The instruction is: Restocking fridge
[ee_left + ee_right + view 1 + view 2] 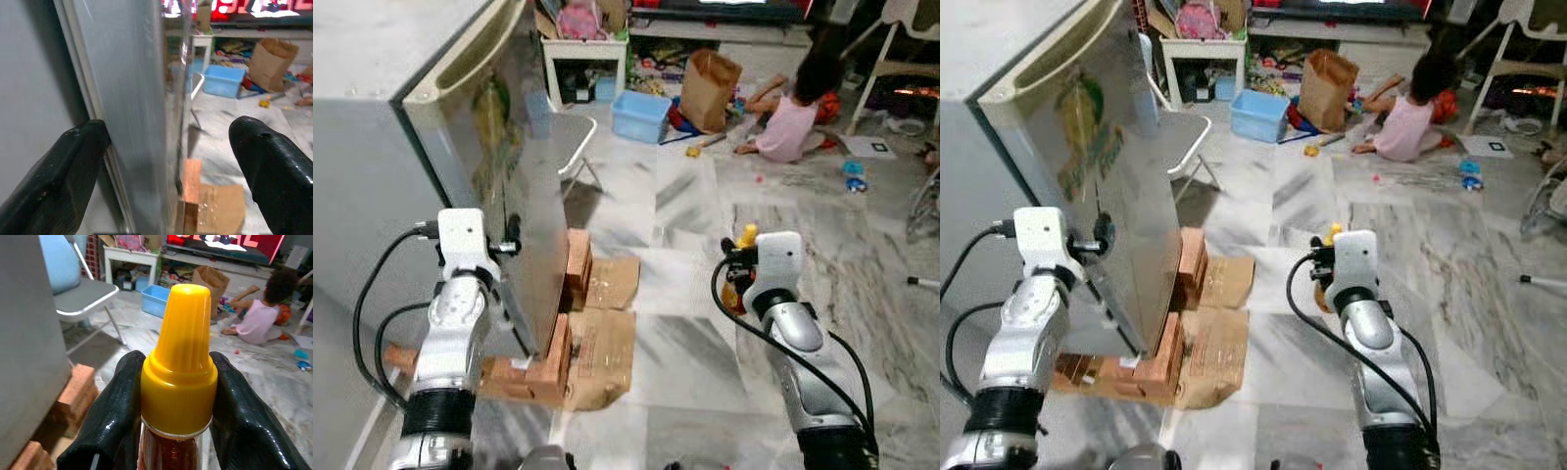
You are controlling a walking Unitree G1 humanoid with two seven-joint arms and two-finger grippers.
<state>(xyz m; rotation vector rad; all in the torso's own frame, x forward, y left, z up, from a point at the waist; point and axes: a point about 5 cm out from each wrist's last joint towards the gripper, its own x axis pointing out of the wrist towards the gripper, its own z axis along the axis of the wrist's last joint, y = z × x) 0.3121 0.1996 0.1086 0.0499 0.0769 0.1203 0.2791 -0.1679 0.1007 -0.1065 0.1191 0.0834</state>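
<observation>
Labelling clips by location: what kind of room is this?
Likely a home living area: a fridge propped on bricks, toys strewn over the marble floor, a folding chair, and a person sitting on the floor.

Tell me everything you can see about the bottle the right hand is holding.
The bottle has a tall, ribbed, bright yellow cap tapering upward from a wider collar. Below the collar, clear walls show a dark reddish-brown content; the lower body is out of view. It stands upright, gripped at the collar between the two black fingers of the right hand, which touch it on both sides. It is held in the air above the marble floor, apart from the fridge.
</observation>
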